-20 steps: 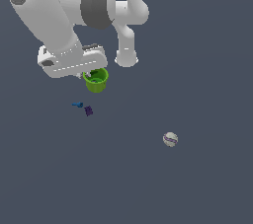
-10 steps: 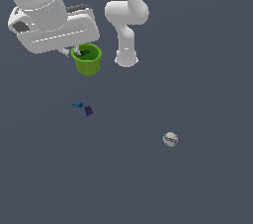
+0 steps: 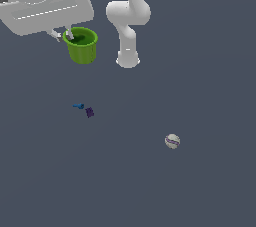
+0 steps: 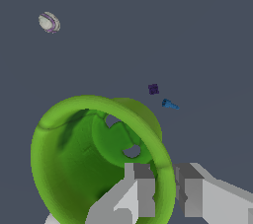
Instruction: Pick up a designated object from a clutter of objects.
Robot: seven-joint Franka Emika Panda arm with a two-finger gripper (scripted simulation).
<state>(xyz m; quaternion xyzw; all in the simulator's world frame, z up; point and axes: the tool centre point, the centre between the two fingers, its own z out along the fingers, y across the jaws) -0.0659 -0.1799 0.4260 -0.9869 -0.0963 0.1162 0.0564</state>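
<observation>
The bright green cup (image 3: 82, 47) hangs high above the floor at the exterior view's upper left. My gripper (image 3: 63, 34) is shut on its rim, one finger inside and one outside. In the wrist view the green cup (image 4: 84, 154) fills the lower half, and the gripper (image 4: 165, 188) pinches the cup's wall between its grey fingers (image 4: 141, 193). Left on the floor from the clutter are a tiny blue piece (image 3: 78, 105), a small purple block (image 3: 89, 112) and a whitish purple-striped ball (image 3: 172, 141).
The arm's white base column (image 3: 128, 56) stands just to the exterior view's right of the cup. The wrist view shows the ball (image 4: 49, 22), purple block (image 4: 153, 89) and blue piece (image 4: 169, 104) far below on the dark grey floor.
The gripper has risen with the green cup, which now appears higher and larger in the exterior view. The blue piece, purple block and ball have not moved.
</observation>
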